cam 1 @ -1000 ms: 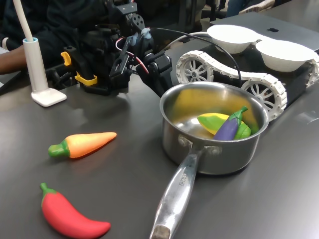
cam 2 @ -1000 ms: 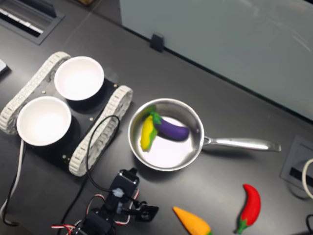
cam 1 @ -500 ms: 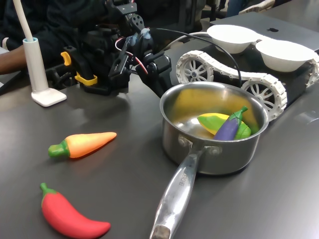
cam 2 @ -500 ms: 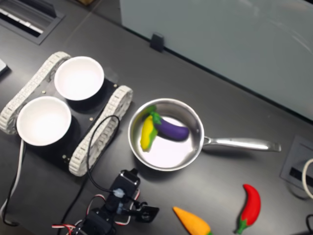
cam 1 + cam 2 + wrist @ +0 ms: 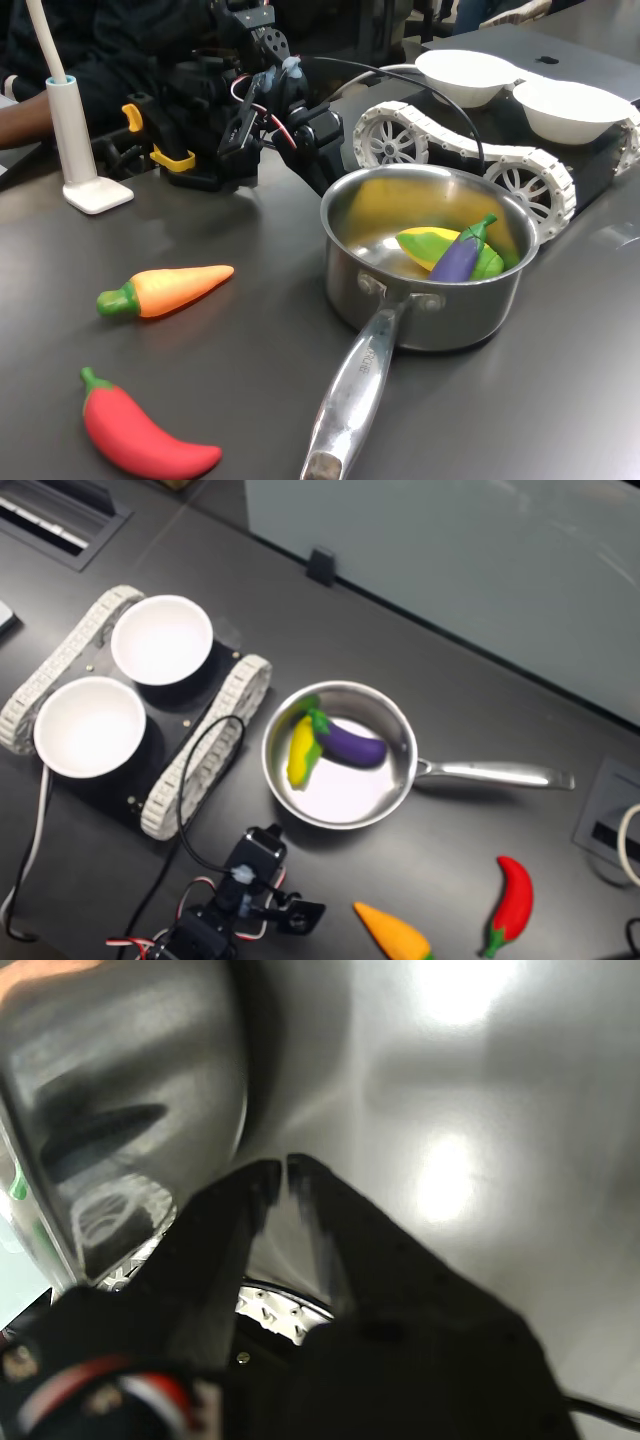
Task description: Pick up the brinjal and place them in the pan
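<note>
Brinjal [image 5: 459, 257] lies inside the pan [image 5: 430, 310], leaning on a yellow-and-green toy vegetable [image 5: 432, 245] in the bowl; in the second exterior view it rests in the pan's upper half [image 5: 350, 744]. Pan handle [image 5: 495, 774] points to the second exterior view's right. Pincer [image 5: 277, 1175] hangs empty beside the pan's outer wall, its tips drawn almost together with only a thin gap. On the dark worktop [image 5: 250, 340] lie an orange carrot [image 5: 165, 290] and a red chilli [image 5: 140, 430], apart from the pan. Two white bowls [image 5: 160, 638] sit on a tracked vehicle [image 5: 195, 760] beside the pan.
</note>
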Available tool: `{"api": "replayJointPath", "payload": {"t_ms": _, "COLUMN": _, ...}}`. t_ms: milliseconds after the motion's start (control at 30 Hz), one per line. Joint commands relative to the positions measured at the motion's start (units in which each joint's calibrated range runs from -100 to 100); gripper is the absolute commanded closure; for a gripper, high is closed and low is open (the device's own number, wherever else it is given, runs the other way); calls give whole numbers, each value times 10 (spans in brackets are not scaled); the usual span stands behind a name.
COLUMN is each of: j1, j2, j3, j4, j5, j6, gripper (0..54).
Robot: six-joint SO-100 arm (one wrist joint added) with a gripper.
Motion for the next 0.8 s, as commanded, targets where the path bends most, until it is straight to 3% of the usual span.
{"api": "replayJointPath", "payload": {"t_ms": 0, "j1": 10, "j2": -8, "j3": -5, "j4": -29, "j5": -4, "j6": 0, "gripper": 489}}
{"api": "replayJointPath", "payload": {"t_ms": 100, "j1": 10, "j2": -8, "j3": -5, "j4": -29, "j5": -3, "j6": 0, "gripper": 534}}
{"api": "replayJointPath", "payload": {"t_ms": 767, "j1": 10, "j2": -8, "j3": -4, "j4": -29, "j5": -3, "j6": 0, "gripper": 534}}
